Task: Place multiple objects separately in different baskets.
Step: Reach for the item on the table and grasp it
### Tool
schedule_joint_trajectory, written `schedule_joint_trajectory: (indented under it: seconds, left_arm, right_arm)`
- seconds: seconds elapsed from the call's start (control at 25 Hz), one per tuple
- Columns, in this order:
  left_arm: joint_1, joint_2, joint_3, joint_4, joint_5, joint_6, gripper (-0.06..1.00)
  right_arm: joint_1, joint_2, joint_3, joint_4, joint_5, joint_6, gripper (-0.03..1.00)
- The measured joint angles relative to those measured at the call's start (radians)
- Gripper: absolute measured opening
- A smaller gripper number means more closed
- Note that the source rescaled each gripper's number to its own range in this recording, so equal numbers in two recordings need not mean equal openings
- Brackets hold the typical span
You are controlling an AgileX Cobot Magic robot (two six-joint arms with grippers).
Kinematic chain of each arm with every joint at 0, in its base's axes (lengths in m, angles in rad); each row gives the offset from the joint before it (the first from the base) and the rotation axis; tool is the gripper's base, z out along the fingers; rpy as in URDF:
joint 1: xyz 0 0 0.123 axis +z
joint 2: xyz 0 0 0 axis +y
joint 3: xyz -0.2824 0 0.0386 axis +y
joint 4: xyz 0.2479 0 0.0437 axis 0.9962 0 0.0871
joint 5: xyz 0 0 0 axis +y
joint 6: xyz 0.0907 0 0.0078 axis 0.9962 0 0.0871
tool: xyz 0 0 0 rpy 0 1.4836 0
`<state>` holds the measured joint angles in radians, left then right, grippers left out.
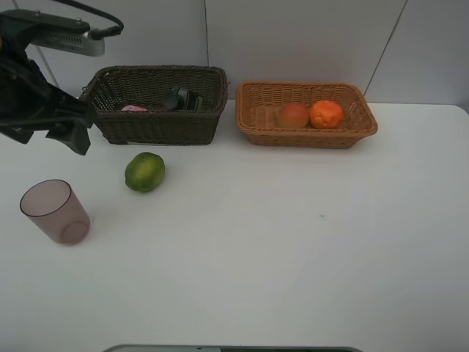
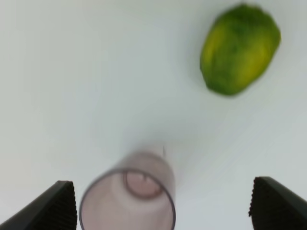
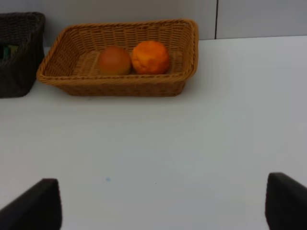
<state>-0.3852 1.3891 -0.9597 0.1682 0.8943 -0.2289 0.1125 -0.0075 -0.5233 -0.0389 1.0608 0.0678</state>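
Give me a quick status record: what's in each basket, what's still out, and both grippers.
dark basket: pink bottle, black bottle
light basket: peach, orange, side by side
on table: green fruit, cup upright
left gripper: open, empty, pointed at the cup
right gripper: open, empty, facing the light basket
not yet in a basket: green fruit, cup

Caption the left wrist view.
Open left gripper facing an upright mauve cup, a green fruit apart on the white table.
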Motion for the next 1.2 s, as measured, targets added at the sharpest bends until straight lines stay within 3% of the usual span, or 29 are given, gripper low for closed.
schedule_joint_trajectory:
  seconds: [0.2, 0.52, 0.88, 1.2]
  left_arm:
    - [0.0, -0.042, 0.091, -0.066, 0.005, 0.099, 0.9]
    - [0.0, -0.053, 0.18, -0.073, 0.003, 0.166, 0.9]
    - [0.0, -0.038, 0.278, -0.073, -0.202, 0.288, 0.9]
    - [0.0, 0.075, 0.278, -0.073, -0.25, 0.412, 0.9]
  right_arm:
    - [0.0, 0.0, 0.0, 0.0, 0.0, 0.0, 0.85]
    - [0.0, 0.0, 0.0, 0.0, 0.0, 0.0, 0.85]
    - [0.0, 0.0, 0.0, 0.0, 0.0, 0.0, 0.85]
    - [0.0, 0.0, 0.0, 0.0, 0.0, 0.0, 0.85]
